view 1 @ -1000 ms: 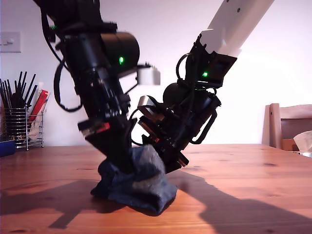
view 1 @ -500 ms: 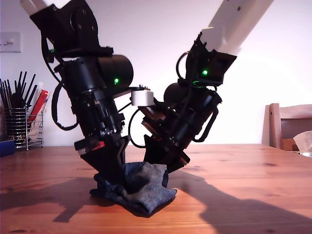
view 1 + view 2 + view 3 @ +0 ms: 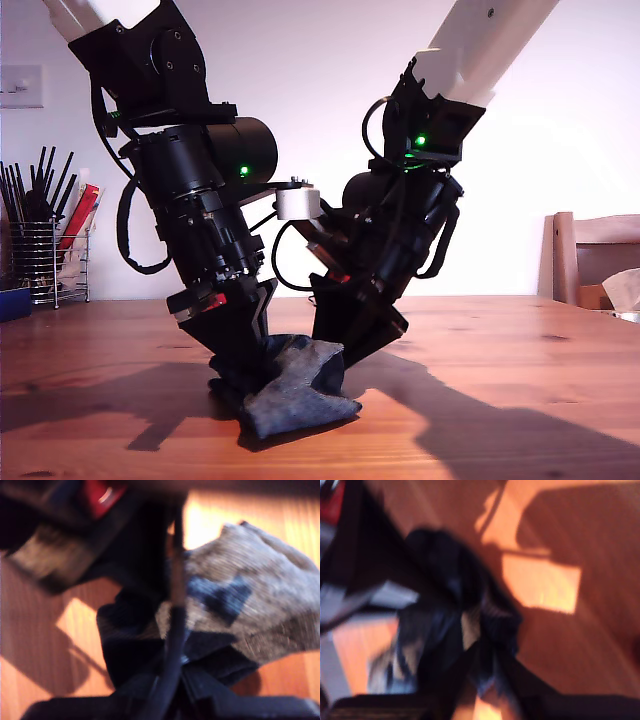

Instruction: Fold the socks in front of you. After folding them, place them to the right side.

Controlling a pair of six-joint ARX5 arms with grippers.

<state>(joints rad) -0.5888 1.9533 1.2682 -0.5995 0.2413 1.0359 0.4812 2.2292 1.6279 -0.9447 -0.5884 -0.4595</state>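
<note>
- The socks [image 3: 290,395] are one crumpled dark bundle on the wooden table [image 3: 520,400], at about 6 o'clock in the exterior view, just short of centre. A grey-blue lobe sticks out toward 4 o'clock.
- Long axis: none is readable, since the socks are bunched rather than laid flat. In the exterior view the bundle spreads roughly 9-to-3 along the table.
- Key relation: both arms converge on the bundle from above. One arm [image 3: 200,230] comes in from 11 o'clock and the other arm [image 3: 390,250] from 1 o'clock, and both sets of tips are down in the fabric. Neither is clearly nearer.
- I can't match the arms in the exterior view to first or second, because both wrist views show much the same scene.
- My first gripper [image 3: 170,690]: dark cloth of the socks [image 3: 250,610] gathers right at the tips. The view is too blurred to tell whether the jaws are pinched or spread.
- My second gripper [image 3: 480,680]: the socks [image 3: 470,625] lie directly ahead and touching. The motion smear is heavy, so I can't tell the jaw state here either.
- Hidden: the tips are buried in fabric in the exterior view, so I can't confirm the fold lines or count the socks.
- The table toward 3 o'clock in the exterior view is bare up to the chair [image 3: 595,255]. A utensil holder [image 3: 40,250] sits at 9 o'clock.
</note>
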